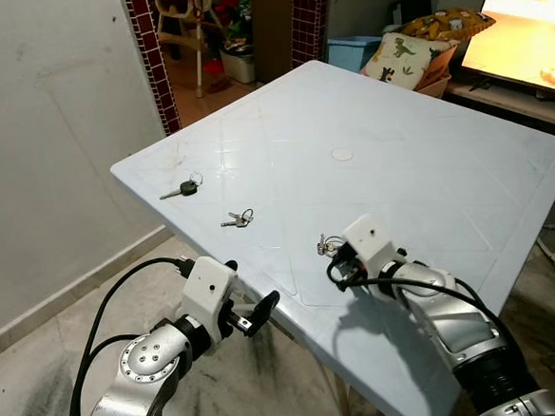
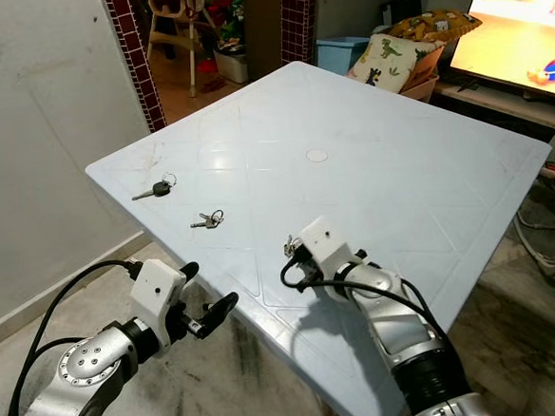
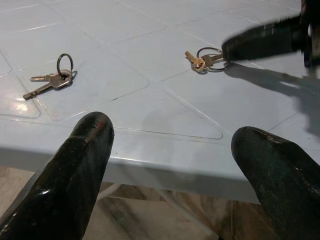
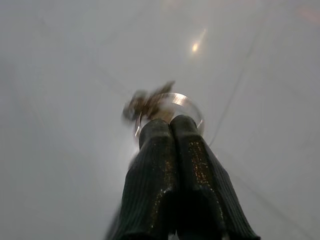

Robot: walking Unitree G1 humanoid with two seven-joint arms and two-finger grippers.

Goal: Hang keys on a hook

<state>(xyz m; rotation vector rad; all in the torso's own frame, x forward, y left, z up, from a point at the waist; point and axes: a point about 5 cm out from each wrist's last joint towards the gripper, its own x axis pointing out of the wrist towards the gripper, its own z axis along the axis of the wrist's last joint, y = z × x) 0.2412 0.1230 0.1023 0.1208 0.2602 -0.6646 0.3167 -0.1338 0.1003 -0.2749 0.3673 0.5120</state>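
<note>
Right now the right hand is over the pale blue bench, close to its near edge, with its two black fingers pressed together and their tips on the ring of a small brass key bunch. In the right wrist view the ring and keys sit blurred at the fingertips, against the bench top; whether the ring is truly pinched or merely touched I cannot tell.

The left hand hangs just off the near edge of the bench, a little above the top, its fingers spread wide apart and holding nothing.

Two more sets of keys lie on the bench. A pair of small keys on a ring rests near the left edge, between the brass bunch and a black-headed key, which lies with its own ring closer to the left corner. All three sets are well apart from one another.

Beyond the far corner a dinosaur-print cushion sits beside a blue bin. A lit screen shows off the far right edge, and a grey wall stands left of the bench.
</note>
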